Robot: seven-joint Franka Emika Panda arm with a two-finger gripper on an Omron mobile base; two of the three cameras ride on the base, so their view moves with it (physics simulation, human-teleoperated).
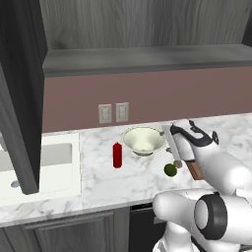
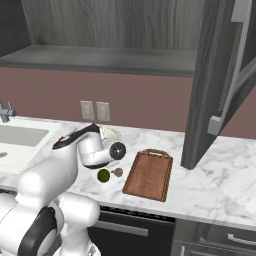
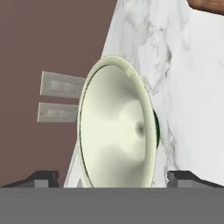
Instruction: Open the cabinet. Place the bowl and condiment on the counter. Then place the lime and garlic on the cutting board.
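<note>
The cabinet stands open, its door [image 1: 19, 98] swung out at the left and its other door [image 2: 212, 85] at the right. On the counter [image 1: 98, 182] sits the cream bowl [image 1: 142, 140] with the red condiment bottle [image 1: 117, 155] upright to its left. The dark green lime [image 1: 170, 170] and the small brownish garlic [image 1: 178, 164] lie side by side on the marble, left of the cutting board [image 2: 149, 173]. My gripper [image 1: 168, 142] hovers just right of the bowl, open, with nothing between its fingers. In the hand view the bowl [image 3: 118, 127] looms close between the fingertips [image 3: 41, 177].
A white sink [image 1: 39, 167] is set into the counter at the left, with a faucet [image 2: 5, 112]. Two wall outlets [image 1: 113, 113] sit on the mauve backsplash behind the bowl. The open right door hangs over the counter [image 2: 210, 195] beside the board.
</note>
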